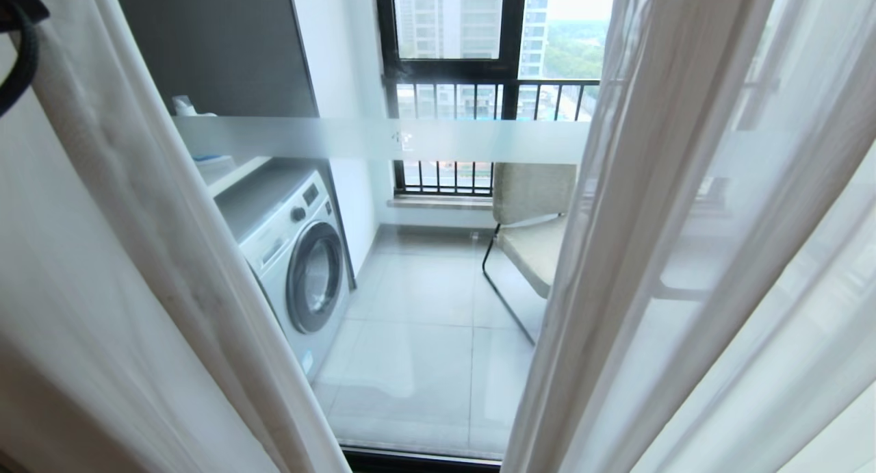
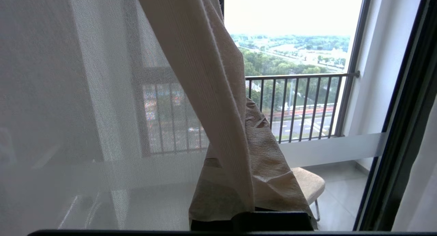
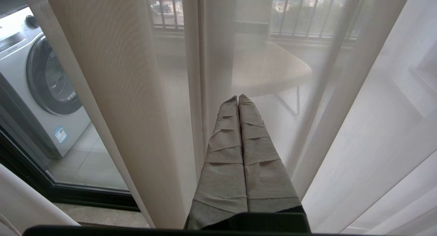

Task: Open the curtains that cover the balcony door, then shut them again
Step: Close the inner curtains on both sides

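Observation:
The curtains hang parted in the head view, a sheer white panel on the left [image 1: 137, 254] and another on the right [image 1: 684, 254]. Between them shows the balcony door [image 1: 445, 139], glass with a frosted band. Neither arm appears in the head view. In the left wrist view my left gripper [image 2: 239, 126], its fingers [image 2: 273, 161] wrapped in tan tape, is shut on the hemmed edge of a curtain [image 2: 205, 75]; one finger is hidden behind the fabric. The right gripper [image 3: 238, 98] is shut on nothing and points at sheer curtain folds [image 3: 119, 92] close ahead.
Behind the glass a white washing machine [image 1: 294, 254] stands at the left and a beige chair [image 1: 534, 220] at the right on a tiled floor. The outer window with railing bars [image 1: 479, 90] lies beyond. A black door frame [image 2: 403, 126] runs along the curtain's edge.

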